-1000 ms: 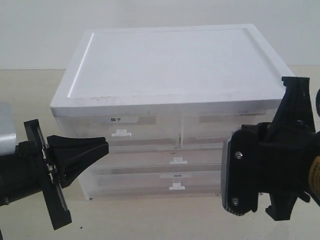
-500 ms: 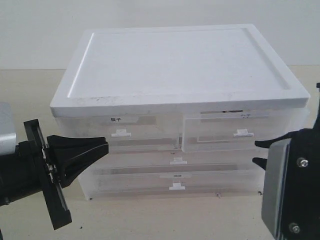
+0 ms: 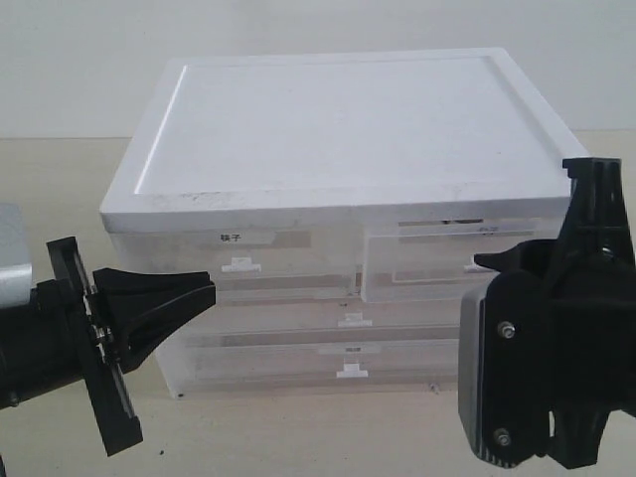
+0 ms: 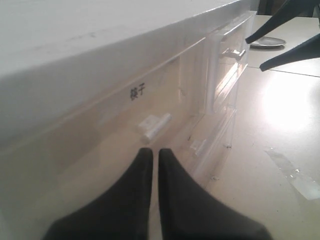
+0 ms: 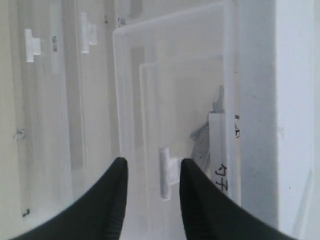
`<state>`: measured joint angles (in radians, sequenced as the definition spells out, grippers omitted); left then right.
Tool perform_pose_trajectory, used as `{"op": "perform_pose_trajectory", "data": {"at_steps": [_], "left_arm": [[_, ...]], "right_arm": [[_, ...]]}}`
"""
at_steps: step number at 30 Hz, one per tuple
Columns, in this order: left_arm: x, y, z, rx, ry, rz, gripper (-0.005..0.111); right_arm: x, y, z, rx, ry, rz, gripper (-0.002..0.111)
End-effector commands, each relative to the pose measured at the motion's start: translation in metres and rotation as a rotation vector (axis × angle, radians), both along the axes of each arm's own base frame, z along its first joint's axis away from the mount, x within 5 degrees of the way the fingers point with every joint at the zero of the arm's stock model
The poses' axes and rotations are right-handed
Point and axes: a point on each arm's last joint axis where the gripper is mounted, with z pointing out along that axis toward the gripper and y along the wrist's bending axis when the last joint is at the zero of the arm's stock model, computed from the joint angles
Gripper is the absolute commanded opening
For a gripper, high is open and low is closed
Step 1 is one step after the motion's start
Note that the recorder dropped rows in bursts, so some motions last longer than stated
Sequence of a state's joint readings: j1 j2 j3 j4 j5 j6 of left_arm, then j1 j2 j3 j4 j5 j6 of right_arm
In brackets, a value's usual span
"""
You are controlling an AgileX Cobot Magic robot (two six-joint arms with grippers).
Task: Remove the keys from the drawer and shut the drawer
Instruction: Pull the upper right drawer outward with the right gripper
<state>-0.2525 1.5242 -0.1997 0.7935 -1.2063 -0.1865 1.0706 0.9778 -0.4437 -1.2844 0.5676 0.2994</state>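
Observation:
The drawer (image 3: 417,266), the upper right half-width clear one, stands pulled out a little from the white-topped cabinet (image 3: 338,129). My right gripper (image 3: 487,270) hovers just in front of it, open, its fingertips either side of the small white tab handle (image 5: 165,172) without touching it. In the right wrist view the right gripper (image 5: 152,162) holds nothing, and grey metal shapes, the keys (image 5: 202,134), show dimly through the drawer's clear front. My left gripper (image 3: 211,288) is shut and empty, level with the left drawer. The left gripper (image 4: 151,151) points along the cabinet front.
The same-size drawer with bold black characters (image 3: 231,238) sits shut at upper left. Two full-width clear drawers (image 3: 348,353) lie below. The cabinet stands on a beige table (image 4: 280,125) with a strip of clear tape (image 4: 295,172) and a metal dish (image 4: 267,42).
The right gripper's jaws have opened. That arm swung off to the lower right and has come back in front of the drawer, which now stands slightly out. The left arm has not moved.

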Motion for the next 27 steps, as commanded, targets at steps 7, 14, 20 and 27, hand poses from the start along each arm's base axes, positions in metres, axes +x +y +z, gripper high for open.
{"op": "perform_pose_trajectory", "data": {"at_steps": [7,14,20,27], "left_arm": [[0.0,-0.002,0.001,-0.012,-0.004,-0.017,0.005],[0.0,-0.002,0.001,-0.012,-0.004,-0.017,0.005],[0.0,-0.002,0.001,-0.012,-0.004,-0.017,0.005],[0.0,-0.002,0.001,-0.012,-0.004,-0.017,0.005]], "right_arm": [[0.009,0.007,-0.014,-0.084,-0.001,-0.026,0.031],[0.01,0.008,-0.016,-0.106,-0.003,-0.037,0.031],[0.011,0.006,-0.016,-0.112,-0.008,-0.054,0.011],[0.012,0.0,-0.016,-0.113,-0.002,-0.137,0.0]]}}
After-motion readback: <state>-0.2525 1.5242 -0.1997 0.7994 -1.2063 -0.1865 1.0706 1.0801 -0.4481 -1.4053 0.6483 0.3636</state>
